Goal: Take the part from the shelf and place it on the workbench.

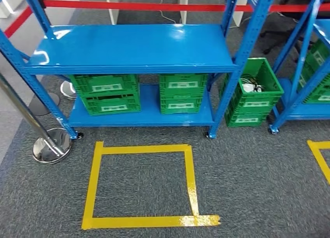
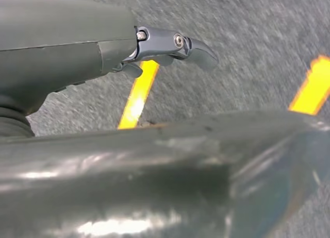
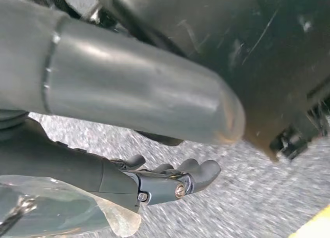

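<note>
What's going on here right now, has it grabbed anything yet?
Nothing is in hand yet. The robot faces the blue shelf, with a yellow tape square on the carpet in front of it. Both arms hang at its sides: the left hand and the right hand hold nothing, fingers loosely extended over the floor. Green crates sit on the lower shelf, and another green crate holding white items stands on the floor to the right. No part has been picked.

Glossy blue metal shelf (image 1: 128,45), ribbed green plastic crates (image 1: 105,94), rough grey carpet (image 1: 249,181), polished chrome stanchion base (image 1: 51,145)
</note>
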{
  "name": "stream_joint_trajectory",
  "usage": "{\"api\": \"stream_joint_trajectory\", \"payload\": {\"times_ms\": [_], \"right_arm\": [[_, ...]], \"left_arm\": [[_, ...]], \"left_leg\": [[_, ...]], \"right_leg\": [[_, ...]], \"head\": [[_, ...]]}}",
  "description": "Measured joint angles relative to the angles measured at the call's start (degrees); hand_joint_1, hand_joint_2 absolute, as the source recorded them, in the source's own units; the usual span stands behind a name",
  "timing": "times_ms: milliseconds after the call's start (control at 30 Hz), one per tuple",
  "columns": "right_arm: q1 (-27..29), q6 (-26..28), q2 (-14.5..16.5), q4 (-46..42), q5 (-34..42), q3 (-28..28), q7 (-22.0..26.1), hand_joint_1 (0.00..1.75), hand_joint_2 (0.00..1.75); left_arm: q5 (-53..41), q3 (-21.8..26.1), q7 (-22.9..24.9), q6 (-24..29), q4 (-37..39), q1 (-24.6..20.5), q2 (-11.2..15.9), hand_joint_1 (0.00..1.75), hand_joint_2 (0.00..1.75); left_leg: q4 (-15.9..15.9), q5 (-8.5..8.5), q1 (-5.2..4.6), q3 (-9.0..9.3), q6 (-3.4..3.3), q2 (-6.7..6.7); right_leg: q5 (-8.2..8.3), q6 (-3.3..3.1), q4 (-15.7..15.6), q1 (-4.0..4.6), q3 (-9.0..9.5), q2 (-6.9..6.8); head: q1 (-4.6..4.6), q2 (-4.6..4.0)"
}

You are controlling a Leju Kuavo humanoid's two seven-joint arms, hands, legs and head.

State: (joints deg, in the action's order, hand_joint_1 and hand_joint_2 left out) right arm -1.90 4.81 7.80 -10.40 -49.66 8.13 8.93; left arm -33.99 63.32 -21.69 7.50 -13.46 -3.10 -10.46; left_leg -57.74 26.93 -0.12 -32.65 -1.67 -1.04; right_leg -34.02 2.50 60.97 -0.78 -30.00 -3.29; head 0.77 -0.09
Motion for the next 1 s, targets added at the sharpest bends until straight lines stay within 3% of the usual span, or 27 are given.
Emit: {"api": "stream_joint_trajectory", "payload": {"times_ms": [67, 100, 133, 167, 200, 233, 300, 333, 467, 533, 600, 633, 667, 733, 800, 933, 1000], "right_arm": [[0.11, 0.01, -0.01, 0.01, 0.01, 0.0, 0.0, 0.0, 0.0], [0.2, 0.01, -0.01, 0.02, 0.05, 0.0, -0.01, 0.0, 0.0], [0.29, -0.02, -0.01, 0.02, 0.17, 0.02, -0.01, 0.0, 0.0], [0.34, -0.06, -0.02, 0.02, 0.34, 0.08, -0.04, 0.0, 0.0], [0.37, -0.1, -0.02, 0.02, 0.57, 0.14, -0.11, 0.0, 0.0], [0.33, -0.13, -0.02, 0.02, 0.81, 0.22, -0.2, 0.0, 0.0], [0.19, -0.14, -0.01, 0.02, 1.1, 0.41, -0.43, 0.0, 0.0], [0.13, -0.15, 0.0, 0.02, 1.17, 0.51, -0.48, 0.0, 0.0], [0.2, -0.15, 0.11, 0.02, 1.13, 0.92, -0.47, 0.0, 0.0], [0.22, -0.15, 0.24, 0.02, 1.1, 1.04, -0.38, 0.0, 0.0], [0.27, -0.3, 0.28, 0.02, 1.1, 1.1, -0.32, 0.0, 0.0], [0.33, -0.46, 0.28, 0.02, 1.1, 1.12, -0.3, 0.0, 0.0], [0.37, -0.69, 0.28, 0.02, 1.1, 1.14, -0.26, 0.0, 0.0], [0.38, -1.04, 0.29, 0.02, 1.1, 1.15, -0.14, 0.0, 0.0], [0.32, -1.16, 0.37, 0.03, 1.11, 1.16, -0.05, 0.0, 0.0], [0.1, -1.21, 0.46, 0.03, 1.14, 1.18, 0.01, 0.0, 0.0], [-0.01, -1.22, 0.46, 0.02, 1.14, 1.18, 0.04, 0.0, 0.0]], "left_arm": [[-0.03, 0.0, 0.04, 0.1, 0.0, -0.14, -0.13, 0.0, 0.0], [-0.04, 0.0, 0.08, 0.15, 0.0, -0.18, -0.19, 0.0, 0.0], [-0.07, 0.0, 0.15, 0.22, 0.0, -0.18, -0.24, 0.0, 0.0], [-0.07, 0.01, 0.22, 0.32, 0.0, -0.15, -0.27, 0.0, 0.0], [-0.06, 0.01, 0.28, 0.41, 0.0, -0.13, -0.29, 0.0, 0.0], [-0.05, 0.02, 0.31, 0.48, 0.0, -0.12, -0.31, 0.0, 0.0], [-0.01, 0.02, 0.33, 0.48, 0.0, -0.14, -0.31, 0.0, 0.0], [0.01, 0.03, 0.36, 0.44, 0.0, -0.15, -0.3, 0.0, 0.0], [0.02, 0.06, 0.48, 0.33, 0.0, -0.16, -0.19, 0.0, 0.0], [0.02, 0.07, 0.5, 0.32, 0.0, -0.23, -0.12, 0.0, 0.0], [0.02, 0.07, 0.54, 0.26, 0.0, -0.25, -0.11, 0.0, 0.0], [0.02, 0.07, 0.61, 0.18, 0.0, -0.19, -0.11, 0.0, 0.0], [0.02, 0.07, 0.71, 0.08, 0.0, -0.11, -0.11, 0.0, 0.0], [0.02, 0.08, 0.88, -0.14, 0.0, 0.01, -0.09, 0.0, 0.0], [0.02, 0.1, 0.93, -0.29, 0.0, -0.1, -0.01, 0.0, 0.0], [0.02, 0.11, 0.95, -0.47, 0.0, -0.11, 0.08, 0.0, 0.0], [0.02, 0.13, 0.95, -0.48, 0.0, 0.09, 0.14, 0.0, 0.0]], "left_leg": [[0.05, -0.06, 0.1, -0.07, -0.3, 1.18], [0.04, -0.02, 0.09, -0.06, -0.36, 1.75], [0.02, 0.03, 0.08, 0.01, -0.4, 2.28], [0.0, 0.11, 0.08, 0.12, -0.4, 2.75], [-0.04, 0.23, 0.09, 0.27, -0.33, 3.15], [-0.12, 0.41, 0.12, 0.42, -0.17, 3.48], [-0.48, 0.87, -0.05, 0.44, 0.42, 3.86], [-0.59, 1.0, -0.12, 0.38, 0.72, 3.95], [-1.7, 1.86, -0.04, 0.08, 1.77, 3.6], [-6.99, 4.41, 0.07, -2.36, 2.41, 2.5], [-14.81, 7.16, 0.23, -6.53, 2.83, 1.86], [-17.17, 7.35, 0.28, -7.98, 2.88, 1.78], [-17.39, 6.31, 0.3, -8.46, 2.82, 1.76], [-11.44, 1.52, 0.22, -6.35, 2.28, 1.64], [-4.5, -0.95, -0.19, -3.32, 1.49, 1.17], [-0.8, 0.48, -0.42, -1.01, 0.02, 1.19], [-0.04, 0.69, -0.13, 0.49, -0.52, 1.4]], "right_leg": [[-3.33, 0.24, 7.45, -0.1, -3.86, 2.58], [-4.34, 0.3, 10.98, -0.08, -5.87, 2.95], [-4.25, 0.32, 12.82, -0.07, -7.18, 3.09], [-2.91, 0.3, 12.34, -0.06, -7.46, 3.13], [-0.65, 0.24, 9.72, -0.07, -6.73, 3.17], [1.81, 0.15, 5.81, -0.09, -5.32, 3.28], [4.26, -0.24, -0.69, -0.08, -2.55, 3.78], [4.37, -0.54, -2.11, -0.03, -1.82, 4.01], [4.08, -1.94, -2.64, -0.13, -1.02, 3.83], [3.81, -2.51, -2.76, -0.27, -0.49, 3.39], [3.31, -2.77, -2.76, -0.23, 0.04, 2.95], [3.01, -2.78, -2.76, -0.21, 0.36, 2.8], [2.67, -2.75, -2.76, -0.2, 0.78, 2.71], [1.77, -2.57, -2.8, -0.19, 1.71, 2.61], [0.76, -2.11, -2.94, -0.11, 2.35, 2.44], [0.68, -0.62, -3.26, -0.04, 3.99, 2.04], [0.77, -0.15, -0.23, -0.04, 2.88, 2.43]], "head": [[0.22, 0.0], [0.27, 0.0], [0.28, 0.0], [0.29, 0.0], [0.3, 0.0], [0.31, 0.0], [0.31, 0.0], [0.28, 0.0], [-0.01, 0.01], [-0.41, 0.02], [-0.61, 0.01], [-0.62, 0.01], [-0.63, 0.0], [-0.65, 0.0], [-0.63, 0.0], [-0.61, 0.01], [-0.42, 0.0]]}}
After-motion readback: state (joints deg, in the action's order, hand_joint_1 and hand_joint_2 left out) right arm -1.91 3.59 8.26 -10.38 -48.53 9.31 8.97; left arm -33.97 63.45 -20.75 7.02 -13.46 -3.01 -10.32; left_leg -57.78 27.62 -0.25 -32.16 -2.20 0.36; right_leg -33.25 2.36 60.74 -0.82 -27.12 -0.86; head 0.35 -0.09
